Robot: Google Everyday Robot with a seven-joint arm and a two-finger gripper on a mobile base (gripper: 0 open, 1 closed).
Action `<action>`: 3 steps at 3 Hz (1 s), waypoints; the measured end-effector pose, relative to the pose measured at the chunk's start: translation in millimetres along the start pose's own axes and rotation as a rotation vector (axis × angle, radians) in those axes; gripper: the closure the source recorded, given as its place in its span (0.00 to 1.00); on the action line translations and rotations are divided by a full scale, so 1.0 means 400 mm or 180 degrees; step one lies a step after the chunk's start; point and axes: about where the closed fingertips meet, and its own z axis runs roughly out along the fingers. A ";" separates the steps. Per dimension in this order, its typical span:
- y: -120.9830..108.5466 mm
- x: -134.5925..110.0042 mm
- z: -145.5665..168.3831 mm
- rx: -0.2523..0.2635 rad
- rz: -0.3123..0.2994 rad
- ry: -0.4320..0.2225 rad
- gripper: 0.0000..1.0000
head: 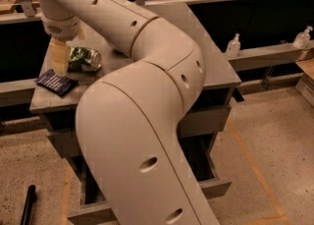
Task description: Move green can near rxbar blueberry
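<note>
**Item: green can (84, 58).** Small metal drink can, green with pale and silver patches, its skin creased and dented. It appears to lie on its side on the grey table (216, 69). It is close against the gripper (61, 60), on the side facing the arm's elbow.

**Item: rxbar blueberry (56, 81).** Flat dark navy wrapper with faint pale lettering, lying flat. It sits just below the gripper's tip in the picture, toward the table's near corner, and near the can without touching it.

**Item: gripper.** Pale yellow, hanging from the wrist low over the table, between can and bar. Whether it is wide, narrow or holding the can cannot be told from this view.

**Status of task.** Judged nearly complete, since the can already sits near the bar with only the gripper's tip between them. What seems left is to lift clear without rolling the can.

**Handling note.** A dented can on its side would likely roll at a light nudge.

**Also present.** Two clear pump bottles (233, 45) on a ledge well apart from the gripper.
</note>
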 end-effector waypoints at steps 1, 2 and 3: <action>0.011 -0.038 -0.075 0.0022 -0.0080 -0.0067 0.00; 0.012 -0.039 -0.171 0.0046 -0.0074 -0.0217 0.00; -0.007 0.021 -0.306 0.0122 0.0129 -0.0621 0.00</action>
